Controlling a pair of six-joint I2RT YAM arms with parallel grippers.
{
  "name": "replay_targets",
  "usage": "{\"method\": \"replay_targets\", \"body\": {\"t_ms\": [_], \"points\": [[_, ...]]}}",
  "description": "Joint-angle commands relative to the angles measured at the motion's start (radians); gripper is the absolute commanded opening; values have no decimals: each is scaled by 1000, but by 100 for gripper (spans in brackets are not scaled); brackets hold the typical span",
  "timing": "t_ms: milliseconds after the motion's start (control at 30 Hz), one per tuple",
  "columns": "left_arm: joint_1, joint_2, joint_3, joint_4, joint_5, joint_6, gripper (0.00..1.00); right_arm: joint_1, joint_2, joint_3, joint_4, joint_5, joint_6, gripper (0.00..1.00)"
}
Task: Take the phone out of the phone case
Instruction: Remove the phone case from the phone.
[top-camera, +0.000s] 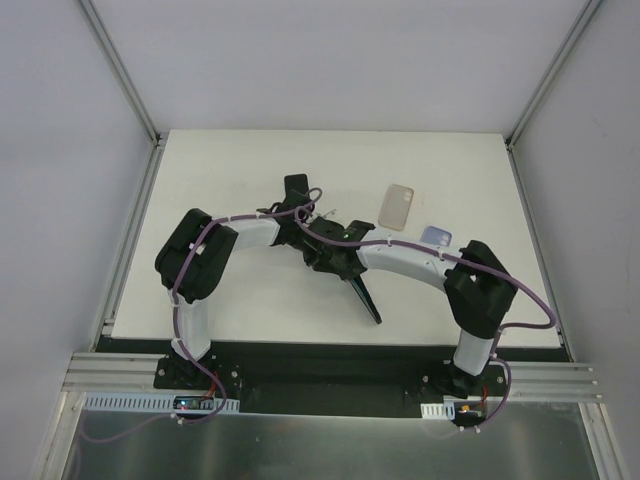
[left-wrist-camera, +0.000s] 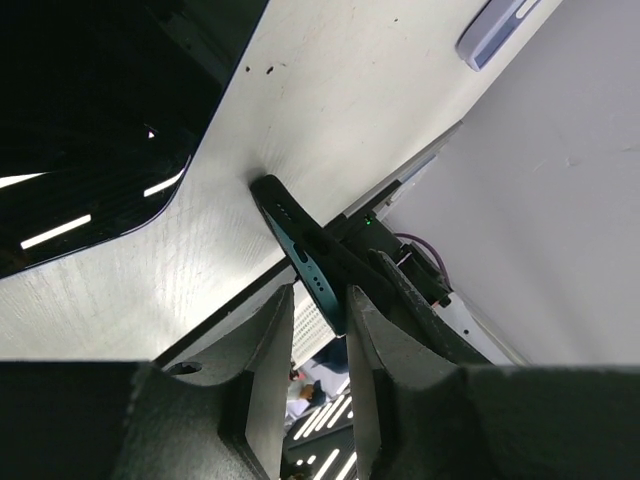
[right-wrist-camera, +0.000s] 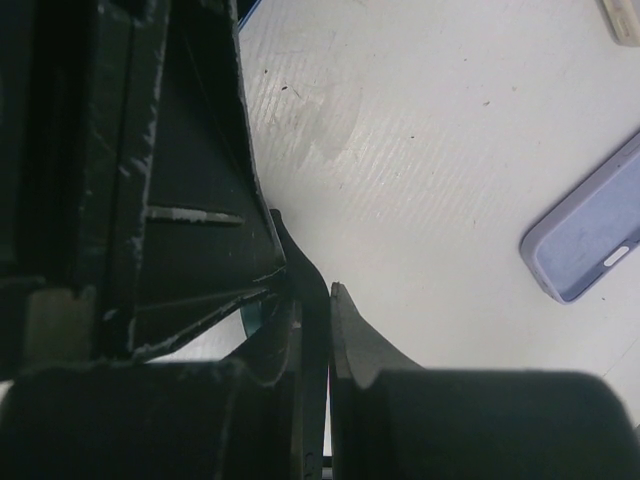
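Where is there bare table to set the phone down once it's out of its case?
Bare table lies far left, between the back edge and the left arm; also the near middle strip between the two arm bases, left of the dark phone. Crowded: the right side, where the tan case and purple case lie beside the right arm.

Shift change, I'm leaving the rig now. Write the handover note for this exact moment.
Right end effector: shut on the teal phone case, held on edge, one end down at the table.
Left end effector: jaws apart, straddling the same case; contact unclear.
Lavender case and beige case lie aside on the table.
Glossy black slab beside the teal case may be the phone; cannot tell.
Done: case gripped. Left: confirm where the phone is, separate it.
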Motion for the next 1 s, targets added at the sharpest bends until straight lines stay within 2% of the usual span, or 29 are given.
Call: {"method": "replay_targets", "body": {"t_ms": [0, 167, 533, 967], "points": [[-108, 2, -70, -123, 87, 76, 24, -54, 8, 107, 199, 117, 84, 1], [-112, -8, -87, -123, 87, 86, 22, -103, 5, 91, 196, 108, 135, 1], [-120, -52, -177, -126, 89, 119, 11, -188, -45, 21, 234, 119, 126, 1], [-126, -87, -203, -125, 109, 135, 10, -212, -39, 42, 243, 125, 100, 1]]}}
